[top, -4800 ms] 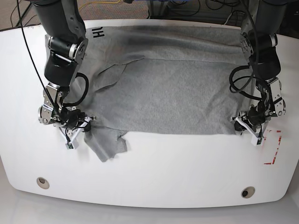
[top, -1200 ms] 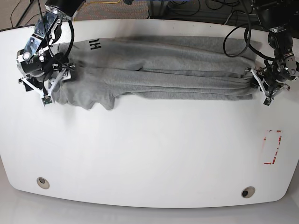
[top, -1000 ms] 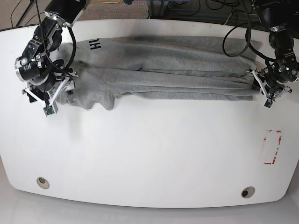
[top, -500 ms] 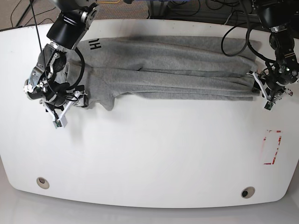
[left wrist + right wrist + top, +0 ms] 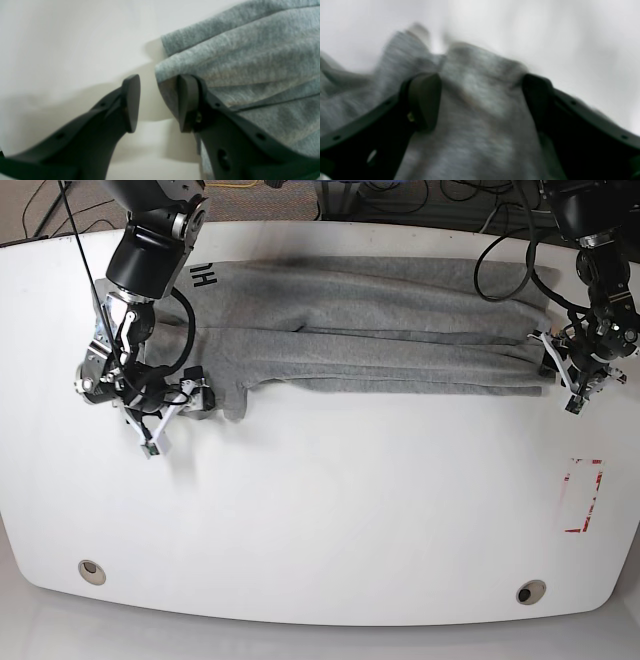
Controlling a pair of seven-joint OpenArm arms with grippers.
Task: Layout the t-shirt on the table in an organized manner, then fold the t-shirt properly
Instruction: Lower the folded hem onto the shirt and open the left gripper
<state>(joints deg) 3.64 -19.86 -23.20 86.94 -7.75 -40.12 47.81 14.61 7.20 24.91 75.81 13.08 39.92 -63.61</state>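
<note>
The t-shirt (image 5: 370, 330) lies bunched in a long band across the far half of the table (image 5: 330, 520), ridged with lengthwise folds, dark lettering showing near the far corner on the base view's left. It is not yet spread flat.

Left gripper (image 5: 156, 102) — jaws apart, one finger (image 5: 186, 102) tucked against a hanging corner of cloth, the other over bare table. Nothing is pinched.

Right gripper (image 5: 480, 100) — jaws spread wide, straddling a hump of fabric at the other end. The wrist view is blurred, and no clamp on the cloth is visible.

Handling, as judged: soft knit, light and limp, with no stiffness to hold a shape. It will drape, sag and drag its own folds along. Hems and corners look like the best holds, one at each end, so that tension between the arms smooths the ridges. A pinch mid-panel would likely just gather more wrinkles.
</note>
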